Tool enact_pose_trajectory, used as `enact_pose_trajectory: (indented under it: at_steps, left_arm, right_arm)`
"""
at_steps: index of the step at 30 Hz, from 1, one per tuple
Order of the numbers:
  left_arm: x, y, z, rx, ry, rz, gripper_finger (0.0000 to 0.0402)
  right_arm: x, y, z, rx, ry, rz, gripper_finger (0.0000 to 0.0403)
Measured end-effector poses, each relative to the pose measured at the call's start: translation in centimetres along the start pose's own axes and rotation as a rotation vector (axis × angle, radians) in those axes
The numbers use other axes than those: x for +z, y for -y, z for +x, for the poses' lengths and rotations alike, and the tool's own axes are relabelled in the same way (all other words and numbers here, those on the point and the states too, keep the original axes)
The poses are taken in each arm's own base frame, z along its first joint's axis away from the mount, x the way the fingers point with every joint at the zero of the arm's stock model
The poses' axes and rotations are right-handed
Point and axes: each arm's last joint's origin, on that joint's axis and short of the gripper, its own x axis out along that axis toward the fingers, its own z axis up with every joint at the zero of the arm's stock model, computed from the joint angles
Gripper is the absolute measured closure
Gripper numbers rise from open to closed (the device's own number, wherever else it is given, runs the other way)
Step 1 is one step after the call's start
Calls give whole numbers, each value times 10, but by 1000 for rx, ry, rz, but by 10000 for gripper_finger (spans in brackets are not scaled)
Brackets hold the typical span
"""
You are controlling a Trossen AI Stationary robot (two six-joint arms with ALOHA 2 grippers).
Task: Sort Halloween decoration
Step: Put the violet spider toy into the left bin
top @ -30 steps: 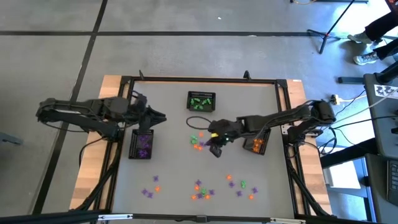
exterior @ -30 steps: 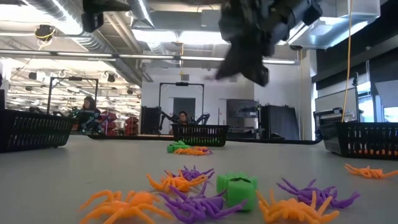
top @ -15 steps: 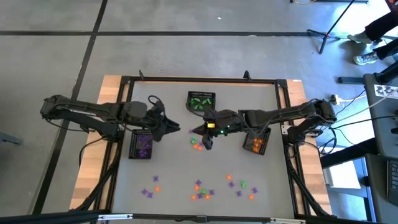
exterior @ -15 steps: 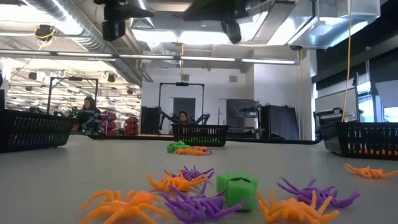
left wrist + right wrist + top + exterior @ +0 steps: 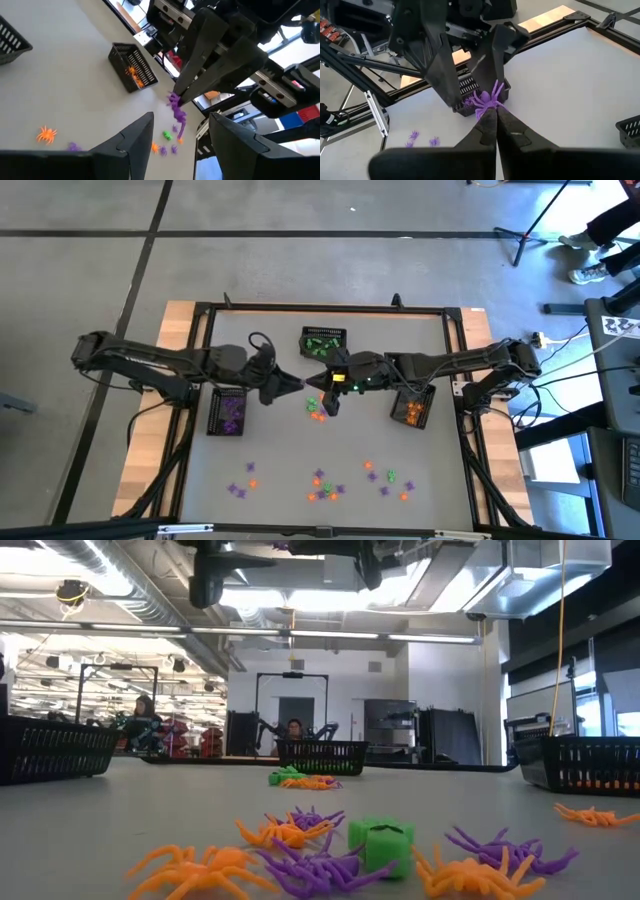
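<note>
Grey desk [image 5: 270,460], mid-air above its centre: right tool [image 5: 496,114] clamped on a purple spider [image 5: 487,100], facing left tool [image 5: 177,132], fingers apart, just beside it. More purple, green, orange trinkets [image 5: 330,485] scattered near front edge.

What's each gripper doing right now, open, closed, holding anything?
Left gripper: open, empty, facing the purple spider over mid-table.
Right gripper: closed on the purple spider, held up toward the left gripper.
</note>
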Motion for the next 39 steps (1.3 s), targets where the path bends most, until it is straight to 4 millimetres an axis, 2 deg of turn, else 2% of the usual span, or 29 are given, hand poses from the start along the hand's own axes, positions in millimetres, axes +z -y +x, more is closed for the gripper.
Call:
enact_pose_trajectory:
  at_steps: [12, 18, 30, 39]
  left_arm:
    - [-1, -1, 12, -2, 29, -8, 225]
    - [-2, -2, 12, -3, 20, 19, 267]
    - [-4, -2, 12, -18, -20, 49, 387]
    - [-4, -2, 12, -25, -37, 53, 399]
  right_arm:
    - [0, 0, 0, 2, -2, 0, 402]
    - [-1, 0, 0, 0, -6, -1, 402]
    - [-2, 0, 0, 2, -26, -4, 402]
    - [-3, 0, 0, 4, -31, -14, 400]
